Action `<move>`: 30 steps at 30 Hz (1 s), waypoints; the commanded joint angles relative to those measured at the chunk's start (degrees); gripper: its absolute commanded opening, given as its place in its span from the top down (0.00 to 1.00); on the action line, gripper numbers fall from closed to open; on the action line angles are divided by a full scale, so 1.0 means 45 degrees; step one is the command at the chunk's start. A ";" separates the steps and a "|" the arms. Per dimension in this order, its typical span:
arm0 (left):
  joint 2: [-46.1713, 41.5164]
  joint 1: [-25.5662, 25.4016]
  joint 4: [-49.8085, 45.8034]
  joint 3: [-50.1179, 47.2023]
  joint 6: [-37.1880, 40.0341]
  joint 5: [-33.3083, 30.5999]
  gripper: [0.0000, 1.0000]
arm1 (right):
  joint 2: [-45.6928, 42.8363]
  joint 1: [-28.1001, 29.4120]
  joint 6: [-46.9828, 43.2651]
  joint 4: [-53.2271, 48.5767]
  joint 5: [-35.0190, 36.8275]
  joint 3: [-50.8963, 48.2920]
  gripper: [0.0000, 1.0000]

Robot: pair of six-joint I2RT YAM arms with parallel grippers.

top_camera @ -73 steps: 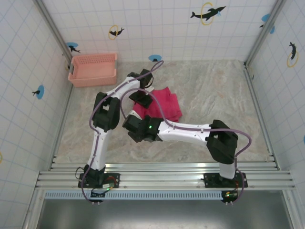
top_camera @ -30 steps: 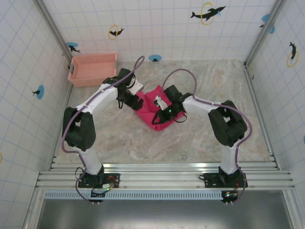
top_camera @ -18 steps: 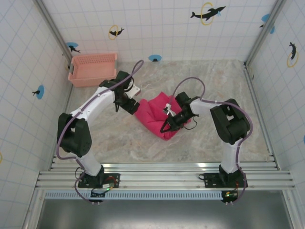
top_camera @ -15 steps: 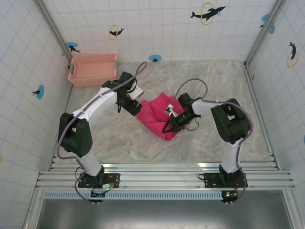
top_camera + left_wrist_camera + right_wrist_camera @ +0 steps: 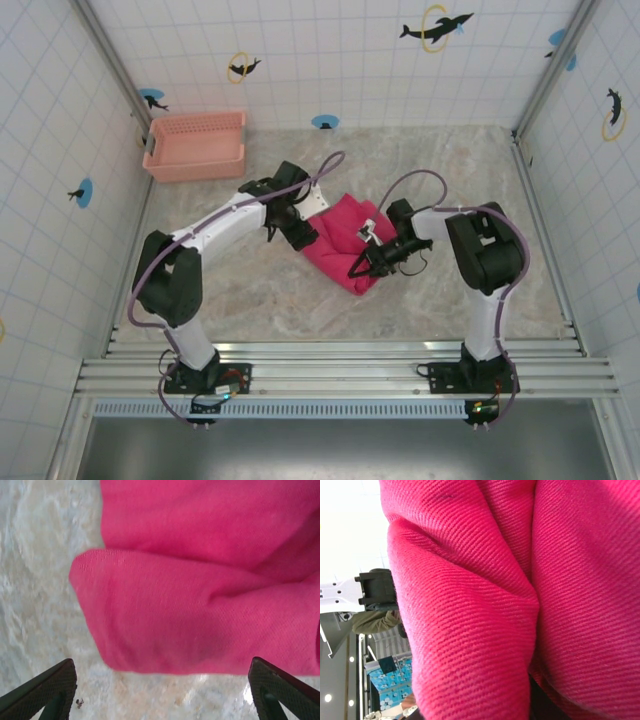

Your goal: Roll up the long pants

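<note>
Pants (image 5: 340, 240) lie bunched mid-surface (image 5: 470, 200), between the arms. Left claw (image 5: 161, 680) gapes wide at a rounded fold; right claw (image 5: 365, 266) sits against the near edge, grip impossible to tell. Soft, light, floppy cloth: probably best pinched at a fold, through all layers.

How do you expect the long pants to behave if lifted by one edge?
Probably floppy: the long pants lie in soft, rounded folds and would likely sag and unfold. The ribbed weave looks grippy, not slippery.
</note>
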 commanded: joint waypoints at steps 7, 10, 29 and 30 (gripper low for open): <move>0.1806 -0.0422 0.1330 0.0337 0.0922 0.0112 0.16 | 0.0558 -0.0330 0.0302 -0.0895 0.0949 -0.0107 0.83; 0.2706 -0.0494 0.1136 0.1114 0.0901 -0.0283 0.18 | 0.0455 -0.0437 0.0302 -0.0904 0.0996 -0.0179 0.83; 0.5786 -0.0480 -0.1473 0.3951 0.0257 -0.1986 0.17 | -0.5878 0.0801 0.1234 -0.1821 1.0341 -0.0202 0.26; 0.5851 -0.0496 -0.1557 0.4051 0.0291 -0.1924 0.17 | -0.6500 0.1351 0.1134 -0.1740 1.1759 -0.0288 0.23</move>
